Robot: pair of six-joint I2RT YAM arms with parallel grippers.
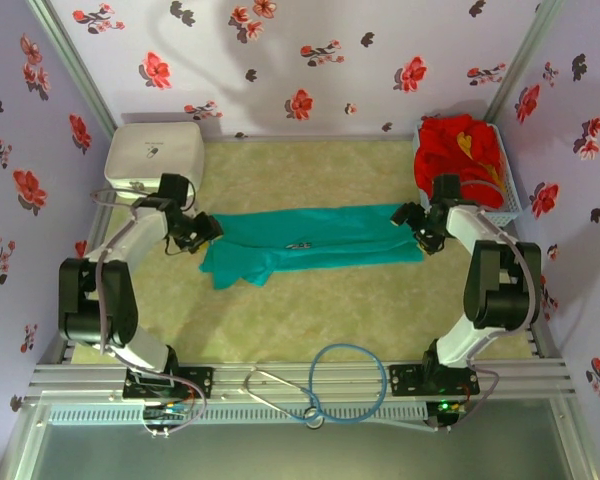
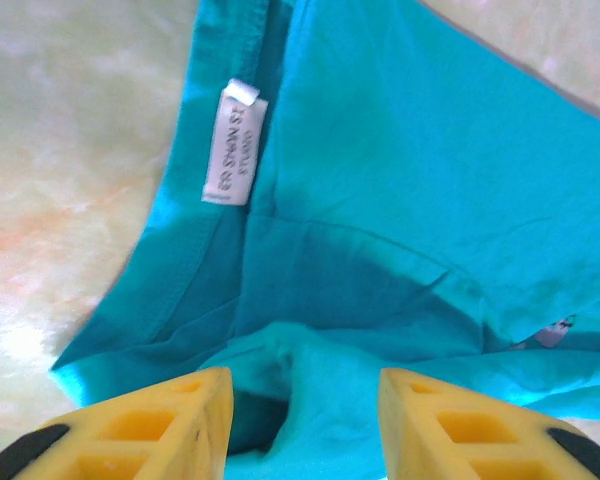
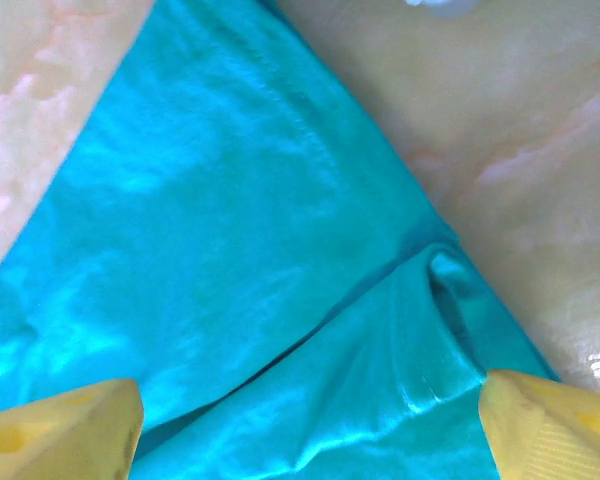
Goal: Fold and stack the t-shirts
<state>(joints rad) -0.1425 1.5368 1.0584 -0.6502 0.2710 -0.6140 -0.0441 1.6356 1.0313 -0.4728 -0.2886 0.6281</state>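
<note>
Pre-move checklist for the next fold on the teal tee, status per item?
1. Left hand clear of cloth: cannot tell; jaws apart, a ridge of the teal t-shirt sits between them.
2. Right hand clear: ok; jaws wide, cloth lies below.
3. Strip flat and even: not ok; a flap sticks out at its left end.
4. Neck label hidden: not ok; exposed.
5. Red t-shirts out of the way: ok; piled in the basket.

Teal t-shirt [image 1: 320, 240], red t-shirts [image 1: 458, 152]
</note>
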